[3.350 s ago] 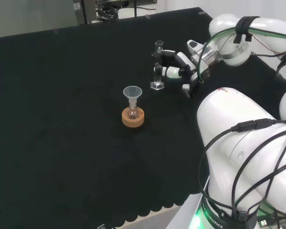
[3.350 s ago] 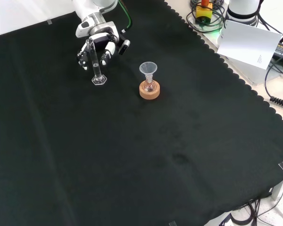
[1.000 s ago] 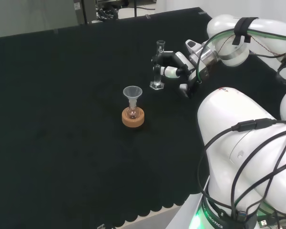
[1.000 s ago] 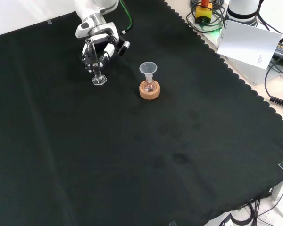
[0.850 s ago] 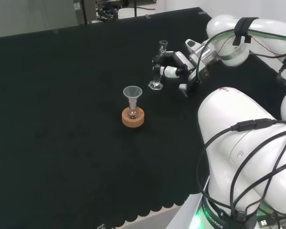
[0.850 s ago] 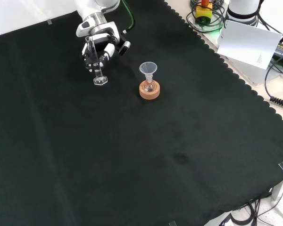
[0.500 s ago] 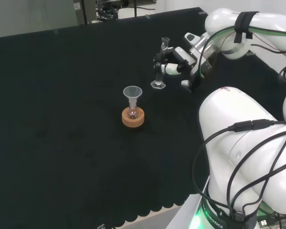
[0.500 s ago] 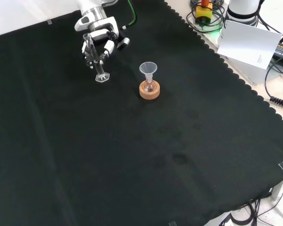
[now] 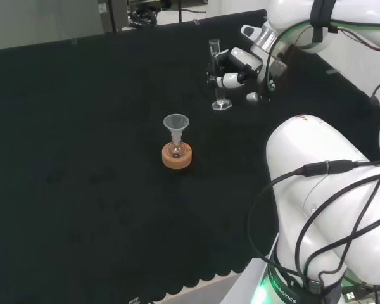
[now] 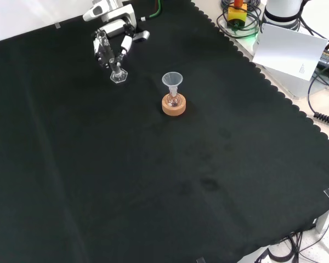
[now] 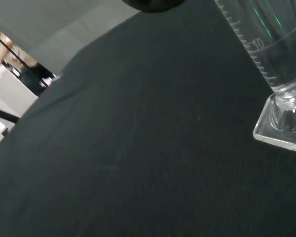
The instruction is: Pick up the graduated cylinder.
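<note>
Graduated cylinder (image 9: 216, 75) upright near the desk's far corner, hand (image 9: 235, 71) curled round its tube from the side, base off cloth.

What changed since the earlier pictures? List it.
The black and white robot hand, curled round the clear glass graduated cylinder, carried it up and rightward in the head view. The clear funnel in its small flask on the cork ring stayed put.
</note>
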`<state>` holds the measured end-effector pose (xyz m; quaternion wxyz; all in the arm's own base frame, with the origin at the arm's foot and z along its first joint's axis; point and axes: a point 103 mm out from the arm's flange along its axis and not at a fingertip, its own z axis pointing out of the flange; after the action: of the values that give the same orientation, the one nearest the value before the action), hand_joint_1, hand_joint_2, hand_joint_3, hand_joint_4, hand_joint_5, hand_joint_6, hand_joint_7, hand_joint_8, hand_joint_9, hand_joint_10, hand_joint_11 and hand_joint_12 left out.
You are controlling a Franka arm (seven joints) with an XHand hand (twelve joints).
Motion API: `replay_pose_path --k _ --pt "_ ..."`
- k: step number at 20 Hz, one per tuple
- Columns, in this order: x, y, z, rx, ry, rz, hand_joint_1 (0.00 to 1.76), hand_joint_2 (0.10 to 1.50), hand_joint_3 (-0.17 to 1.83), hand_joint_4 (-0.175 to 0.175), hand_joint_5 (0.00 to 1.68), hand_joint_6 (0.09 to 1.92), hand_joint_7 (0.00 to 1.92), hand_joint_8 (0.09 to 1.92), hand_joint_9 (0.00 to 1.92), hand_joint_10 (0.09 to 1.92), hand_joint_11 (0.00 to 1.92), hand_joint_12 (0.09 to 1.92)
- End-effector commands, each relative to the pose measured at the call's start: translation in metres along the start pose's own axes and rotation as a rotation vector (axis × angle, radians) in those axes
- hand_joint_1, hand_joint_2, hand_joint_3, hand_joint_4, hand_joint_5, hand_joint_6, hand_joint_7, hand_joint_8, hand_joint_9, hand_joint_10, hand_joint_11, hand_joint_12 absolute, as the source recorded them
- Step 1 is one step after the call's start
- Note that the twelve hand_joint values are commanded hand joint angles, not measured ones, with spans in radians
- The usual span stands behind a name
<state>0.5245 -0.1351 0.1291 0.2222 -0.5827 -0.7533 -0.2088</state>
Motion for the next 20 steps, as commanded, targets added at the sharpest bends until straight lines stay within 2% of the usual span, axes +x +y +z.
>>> replay_pose_path --k 1,7,16,20 --pt "0.019 -0.022 -0.014 0.088 -0.100 0.019 1.39 1.06 0.00 -0.175 1.03 0.90 0.93 1.05 1.22 0.67 1.22 0.80" --pt "0.032 -0.047 -0.019 0.135 -0.157 0.043 1.39 1.06 0.00 -0.175 1.03 0.90 0.93 1.04 1.23 0.67 1.22 0.80" --pt "0.061 -0.080 -0.016 0.192 -0.232 0.037 1.39 1.06 0.00 -0.175 1.03 0.89 0.94 1.04 1.23 0.66 1.22 0.80" --pt "0.068 -0.098 -0.018 0.223 -0.270 0.050 1.39 1.06 0.00 -0.175 1.03 0.89 0.94 1.03 1.23 0.66 1.22 0.81"
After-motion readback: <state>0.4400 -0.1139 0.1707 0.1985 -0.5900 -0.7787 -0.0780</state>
